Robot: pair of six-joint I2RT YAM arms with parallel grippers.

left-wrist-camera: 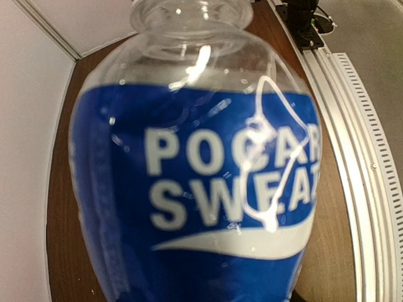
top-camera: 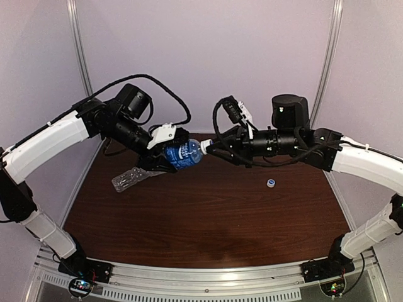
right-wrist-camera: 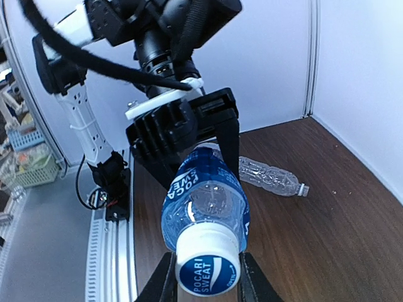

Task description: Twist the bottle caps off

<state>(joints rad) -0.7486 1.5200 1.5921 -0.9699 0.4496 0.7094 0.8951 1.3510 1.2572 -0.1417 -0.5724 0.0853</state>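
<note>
Blue-label bottle [top-camera: 184, 155] held sideways mid-air in left hand [top-camera: 170, 156], clear crinkled body, right hand [top-camera: 210, 148] pinching its white cap [right-wrist-camera: 208, 264], unlabelled bottle [top-camera: 130, 179] lying on tabletop [top-camera: 208, 220] left, loose cap [top-camera: 271, 183] right

Blue-labelled bottle [top-camera: 184, 155], white lettering — white cap [right-wrist-camera: 208, 272], brown table [top-camera: 208, 220].

Blue-label btl [top-camera: 183, 154] aloft; clear btl [top-camera: 129, 179] flat

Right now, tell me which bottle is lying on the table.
The unlabelled clear bottle, on its side. The blue-labelled bottle is held aloft by the left gripper, its cap in the right gripper.
</note>
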